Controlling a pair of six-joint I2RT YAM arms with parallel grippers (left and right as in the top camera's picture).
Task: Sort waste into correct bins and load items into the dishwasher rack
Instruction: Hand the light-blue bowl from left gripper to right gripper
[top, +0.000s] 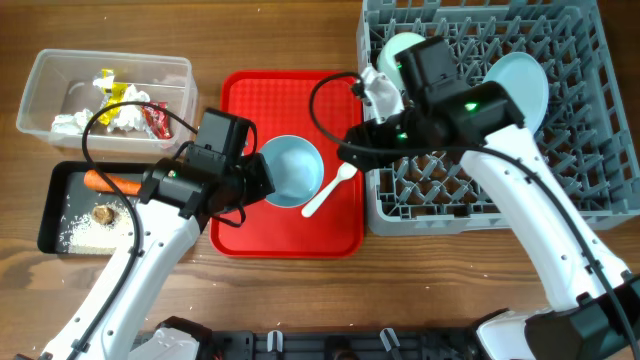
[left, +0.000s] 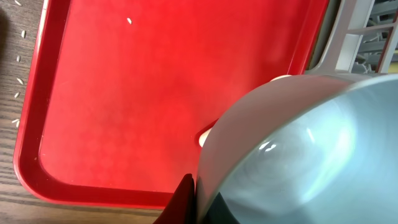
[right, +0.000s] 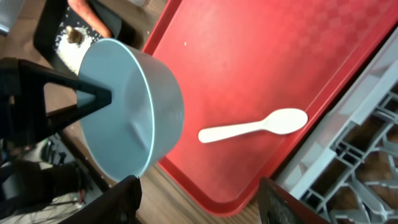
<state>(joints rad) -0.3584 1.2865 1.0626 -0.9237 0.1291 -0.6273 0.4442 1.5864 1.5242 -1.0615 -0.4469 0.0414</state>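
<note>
The left arm reaches up from the near edge toward the middle, and the left claw (top: 258, 183) is clamped on the rim of a tilted bowl (top: 290, 170). The right arm bends in from the right side, wrist angled down and leftward, and the right claw (right: 202, 202) has its fingers partly open.

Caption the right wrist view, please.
Left jaws hold a pale-blue round bowl above a red plastic tray; white plastic spoon beside.

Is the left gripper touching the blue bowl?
Touching. The right wrist view shows the left gripper clamped on the rim of the pale-blue bowl, holding it tilted.
</note>
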